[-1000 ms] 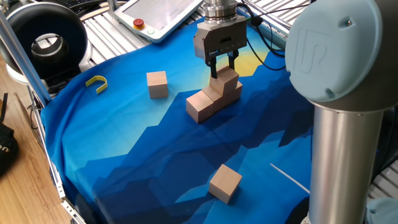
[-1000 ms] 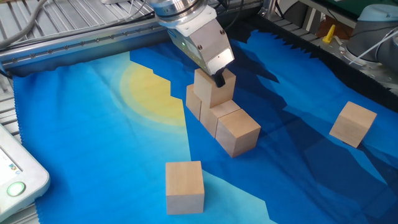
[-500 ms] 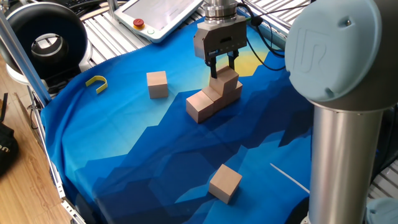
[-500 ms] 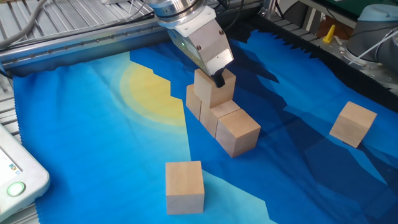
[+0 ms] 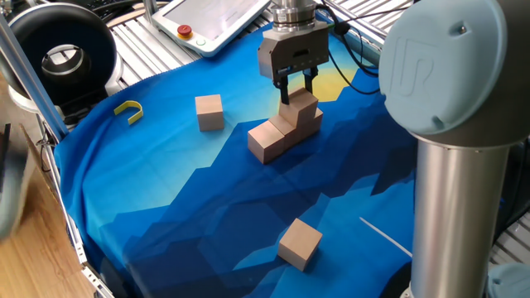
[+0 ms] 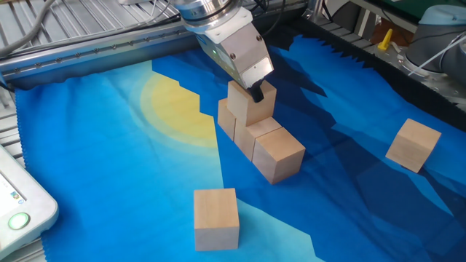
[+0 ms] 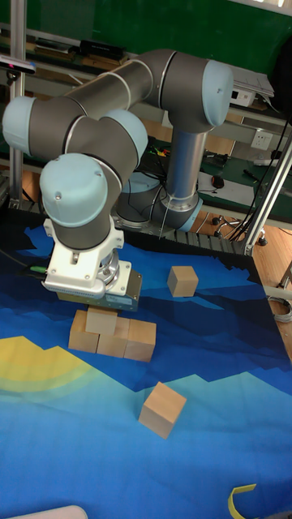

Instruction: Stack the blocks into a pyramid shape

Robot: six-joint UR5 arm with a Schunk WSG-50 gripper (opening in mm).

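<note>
The gripper (image 5: 296,89) pinched a fourth block (image 6: 251,101) on top of the three-block row (image 6: 263,141), straddling a seam so it would start the pyramid's second tier. Two spare blocks (image 5: 209,112) (image 5: 300,243) lay well apart from that row on the blue cloth (image 5: 182,207), presumably awaiting their turn.

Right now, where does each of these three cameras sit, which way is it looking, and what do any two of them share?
One fixed view: high behind the arm's column, facing the tablet; shows the gripper on the stack and a yellow hook.
The other fixed view: low at the opposite table edge, close on the stack; shows the gripper.
Tall fixed view: high, looking down, off the table's side; shows the whole arm.
All three share the stack and two loose blocks.
</note>
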